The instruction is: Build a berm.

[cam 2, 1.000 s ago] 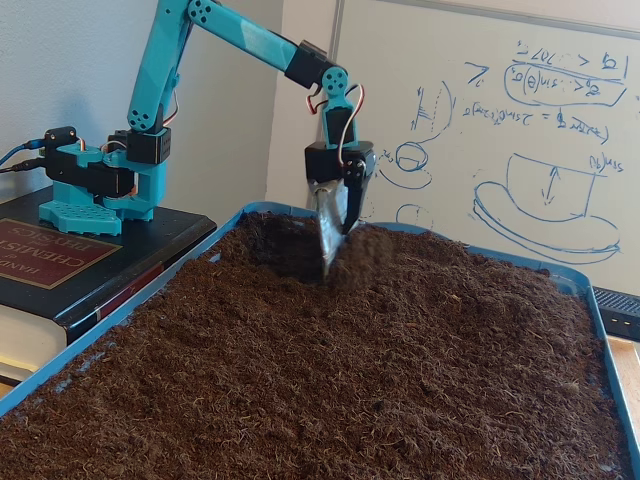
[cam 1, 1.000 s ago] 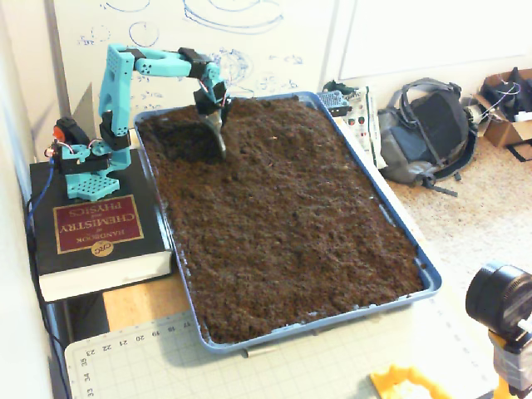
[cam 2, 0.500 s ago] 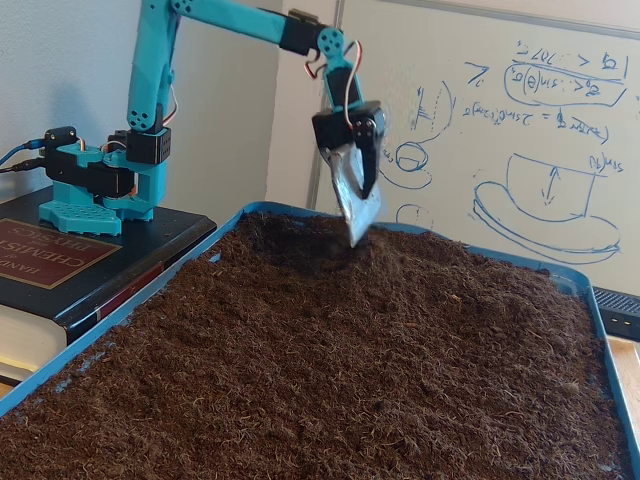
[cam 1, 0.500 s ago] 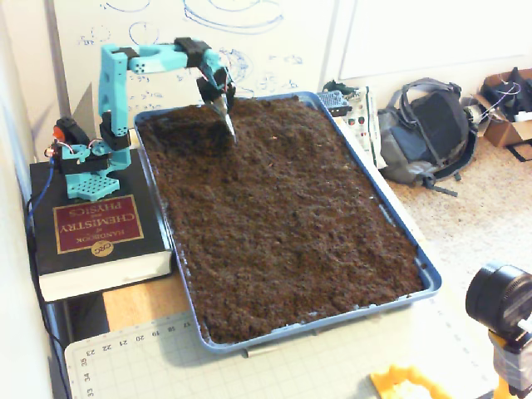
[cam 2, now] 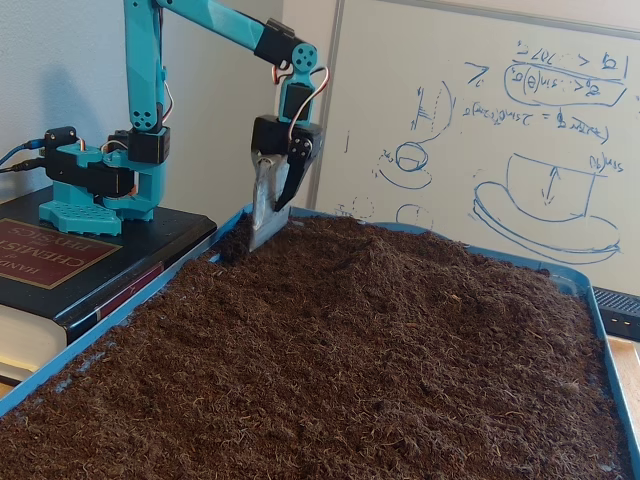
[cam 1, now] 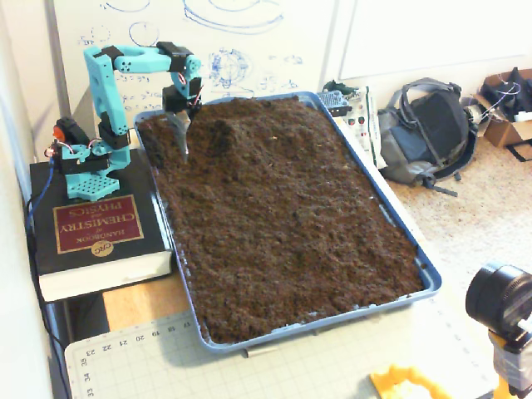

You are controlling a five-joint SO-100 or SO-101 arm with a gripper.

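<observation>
From the high fixed view, one blue tray (cam 1: 428, 278) filled with dark soil takes up the middle of the table. One turquoise arm (cam 1: 104, 79) stands at about ten o'clock from it, bolted on one thick book (cam 1: 91, 229). Its gripper (cam 1: 181, 137) points down at the tray's far left corner, tip at the soil surface; whether the two fingers are parted or pressed together I cannot tell from up here. Just beside it, at three o'clock, one low berm (cam 1: 220, 133) rises out of the flat soil near the tray's far edge. One grey backpack (cam 1: 424, 137) lies on the floor at two o'clock from the tray, and one whiteboard (cam 1: 199, 33) fills the wall at twelve.

From the low fixed view, the same arm (cam 2: 215, 20) reaches over from nine o'clock. The gripper (cam 2: 266, 225) hangs steeply, a flat grey blade with a dark finger just behind it, its tip touching the soil at the far left corner. The gap between them is not clear enough to judge. The berm (cam 2: 345, 245) sits at three o'clock from the tip. Behind, the whiteboard (cam 2: 520, 140) carries blue sketches.
</observation>
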